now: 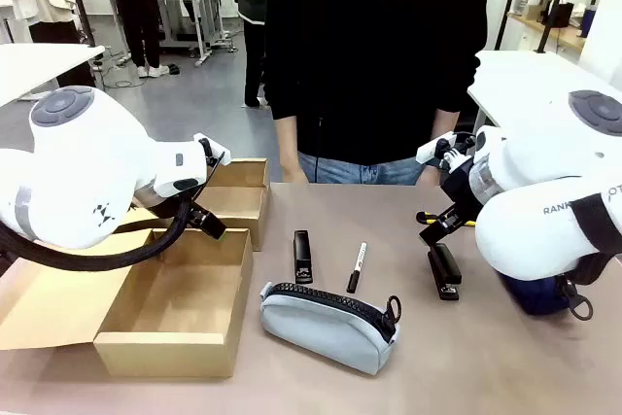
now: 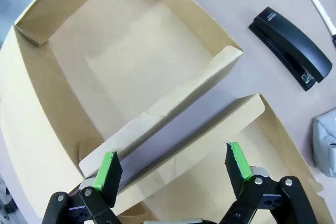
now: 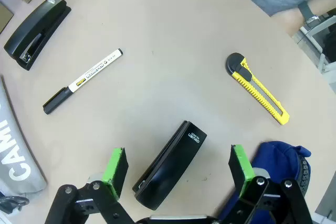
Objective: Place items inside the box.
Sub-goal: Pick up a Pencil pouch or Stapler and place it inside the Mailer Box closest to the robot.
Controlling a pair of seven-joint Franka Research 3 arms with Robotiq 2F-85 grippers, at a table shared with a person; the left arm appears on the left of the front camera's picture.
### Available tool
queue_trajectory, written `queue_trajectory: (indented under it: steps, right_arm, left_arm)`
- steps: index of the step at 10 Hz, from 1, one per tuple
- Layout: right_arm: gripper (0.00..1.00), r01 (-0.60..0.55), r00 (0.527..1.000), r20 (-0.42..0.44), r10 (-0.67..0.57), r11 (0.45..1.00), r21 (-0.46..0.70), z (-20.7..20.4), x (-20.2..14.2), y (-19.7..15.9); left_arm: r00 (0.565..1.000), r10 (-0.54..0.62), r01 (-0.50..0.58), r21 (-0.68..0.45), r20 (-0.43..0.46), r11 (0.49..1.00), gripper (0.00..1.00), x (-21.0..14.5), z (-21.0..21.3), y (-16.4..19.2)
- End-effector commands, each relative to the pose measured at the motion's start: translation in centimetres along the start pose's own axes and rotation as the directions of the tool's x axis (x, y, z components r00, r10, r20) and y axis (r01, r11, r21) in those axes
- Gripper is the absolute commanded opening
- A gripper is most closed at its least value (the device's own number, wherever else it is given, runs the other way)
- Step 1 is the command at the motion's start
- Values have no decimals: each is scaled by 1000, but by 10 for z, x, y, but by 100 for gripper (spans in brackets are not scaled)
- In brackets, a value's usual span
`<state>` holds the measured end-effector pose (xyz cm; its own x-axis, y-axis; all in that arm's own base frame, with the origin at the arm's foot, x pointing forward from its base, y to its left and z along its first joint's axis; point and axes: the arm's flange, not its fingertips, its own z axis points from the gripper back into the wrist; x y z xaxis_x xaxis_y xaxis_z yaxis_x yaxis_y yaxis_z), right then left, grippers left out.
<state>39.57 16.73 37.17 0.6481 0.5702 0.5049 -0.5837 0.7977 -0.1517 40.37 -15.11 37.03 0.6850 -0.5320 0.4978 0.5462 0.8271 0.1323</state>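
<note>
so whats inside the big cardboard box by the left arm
Nothing visible: the box has a bare cardboard floor in the front view. The left arm and its black cable cover the far left part, so that bit cannot be checked.

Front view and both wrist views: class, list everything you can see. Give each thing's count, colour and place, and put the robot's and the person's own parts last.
table: one, beige-brown, under everything
boxes: two, brown card, open, left side, one behind the other
staplers: two, black; one mid-table, one towards the right
marker: one, black-and-white, mid-table
grey pouch: one, grey, zipped, front middle
cutter: one, yellow-and-black, far right
blue pouch: one, dark blue, right edge, under the right arm
left claw: one, black with green pads, open, over the box walls
right claw: one, same colours, open, either side of the right stapler
person: one, black top, far side
</note>
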Motion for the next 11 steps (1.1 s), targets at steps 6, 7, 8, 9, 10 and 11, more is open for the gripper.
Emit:
queue_trajectory:
  steps: [6,7,8,9,10,11]
  right_arm:
    - [100,0,1000,0,0,1000,0,0,0,0]
    - [100,0,1000,0,0,1000,0,0,0,0]
    - [100,0,1000,0,0,1000,0,0,0,0]
    - [100,0,1000,0,0,1000,0,0,0,0]
    - [100,0,1000,0,0,1000,0,0,0,0]
    - [100,0,1000,0,0,1000,0,0,0,0]
  left_arm:
    - [1000,0,0,0,0,1000,100,0,0,0]
    - [1000,0,0,0,0,1000,100,0,0,0]
    - [1000,0,0,0,0,1000,100,0,0,0]
    - [1000,0,0,0,0,1000,100,0,0,0]
    - [1000,0,0,0,0,1000,100,0,0,0]
    - [1000,0,0,0,0,1000,100,0,0,0]
